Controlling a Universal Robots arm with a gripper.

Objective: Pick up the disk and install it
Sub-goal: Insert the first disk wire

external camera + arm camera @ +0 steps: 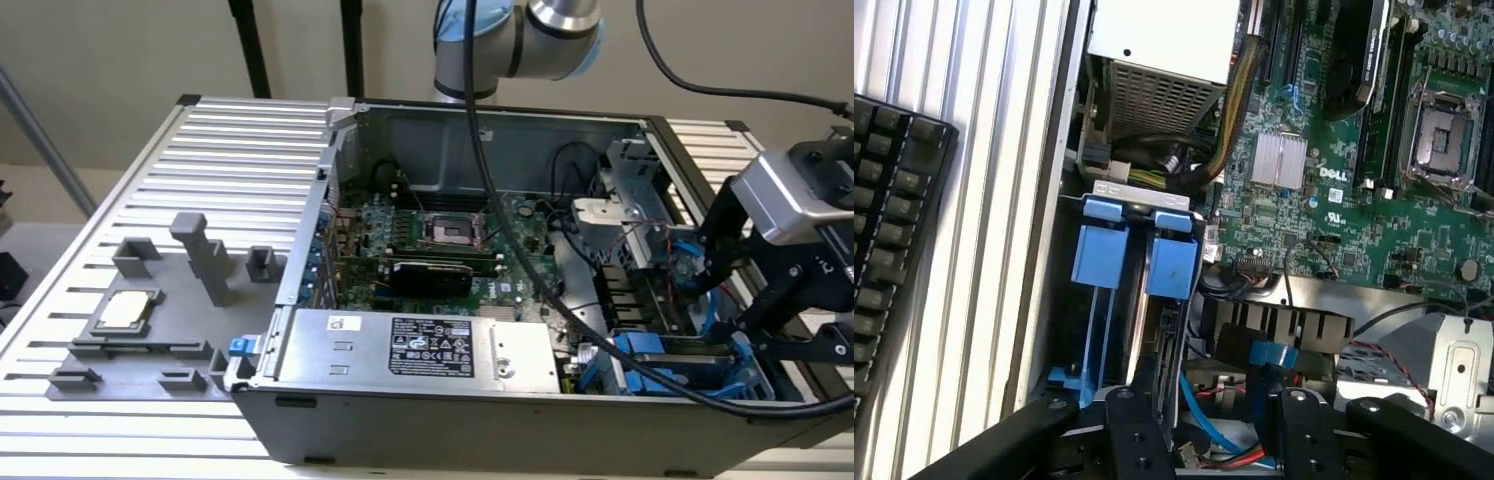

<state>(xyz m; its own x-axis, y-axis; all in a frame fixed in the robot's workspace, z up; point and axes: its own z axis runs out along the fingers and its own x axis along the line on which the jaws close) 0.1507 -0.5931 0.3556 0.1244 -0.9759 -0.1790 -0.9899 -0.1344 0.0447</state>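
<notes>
Gripper low inside the open computer case, jaws spread apart with only cables in the gap, disk edge-on in the drive bay, just beyond one jaw

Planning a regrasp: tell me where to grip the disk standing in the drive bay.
Pinch the disk across its thin top edge, coming straight down through the open side of the case. It stands on edge, faces hemmed in, so only that top edge looks exposed.
</notes>
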